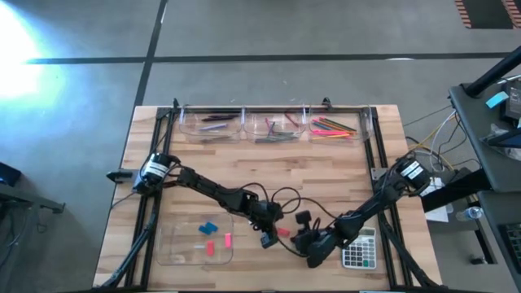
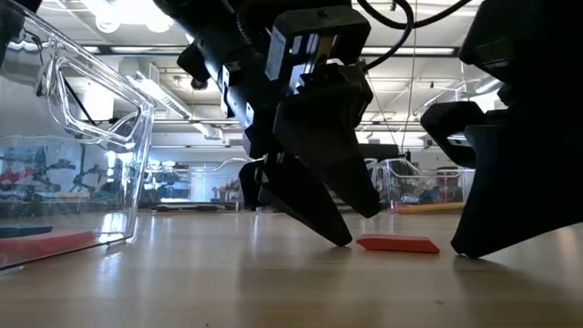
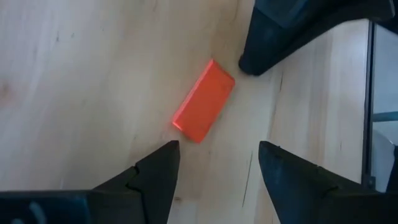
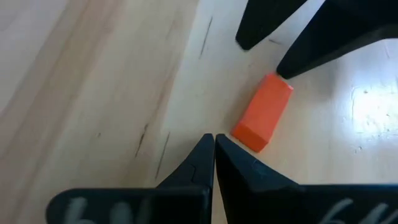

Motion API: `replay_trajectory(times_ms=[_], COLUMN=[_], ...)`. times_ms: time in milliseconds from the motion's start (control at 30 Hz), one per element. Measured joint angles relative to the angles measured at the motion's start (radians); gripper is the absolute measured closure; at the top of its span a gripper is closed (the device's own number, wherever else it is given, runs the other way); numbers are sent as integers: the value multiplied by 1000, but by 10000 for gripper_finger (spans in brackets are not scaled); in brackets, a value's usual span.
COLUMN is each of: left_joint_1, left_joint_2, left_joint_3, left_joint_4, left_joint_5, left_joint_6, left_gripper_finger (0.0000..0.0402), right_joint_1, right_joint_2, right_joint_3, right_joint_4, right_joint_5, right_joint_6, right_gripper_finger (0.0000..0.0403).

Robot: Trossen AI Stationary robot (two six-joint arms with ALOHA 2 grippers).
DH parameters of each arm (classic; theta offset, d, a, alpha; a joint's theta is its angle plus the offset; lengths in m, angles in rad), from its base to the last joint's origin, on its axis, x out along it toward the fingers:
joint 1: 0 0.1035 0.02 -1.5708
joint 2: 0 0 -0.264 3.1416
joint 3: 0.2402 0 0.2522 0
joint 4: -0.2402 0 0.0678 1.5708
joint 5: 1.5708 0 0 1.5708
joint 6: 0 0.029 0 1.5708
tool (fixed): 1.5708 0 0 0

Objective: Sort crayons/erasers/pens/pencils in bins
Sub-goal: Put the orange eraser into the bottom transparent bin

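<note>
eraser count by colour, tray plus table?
Blue erasers: 2, in the tray.
Pink or red erasers: 3, two in the tray and one loose on the table.
Total: 5.

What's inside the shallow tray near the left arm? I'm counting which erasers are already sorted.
The shallow tray holds two blue erasers and two pink or red erasers. One red eraser lies outside on the table, between the grippers. Nothing visibly covers the tray.
</note>
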Motion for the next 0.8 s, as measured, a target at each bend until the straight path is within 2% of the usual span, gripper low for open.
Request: replay_trajectory(times_ms=[400, 800], left_joint_1=[15, 14], left_joint_2=[3, 6], left_joint_3=[-13, -13], left_joint_4=[60, 80], left_joint_5=[-22, -13], left_joint_6=[-18, 7], left_gripper_finger=[193, 199], right_joint_1=[-56, -65], right_joint_2=[9, 10], right_joint_3=[3, 1], right_joint_4=[-20, -24], right_joint_5=[0, 13], right_joint_6=[-2, -2], right_gripper_finger=[394, 394])
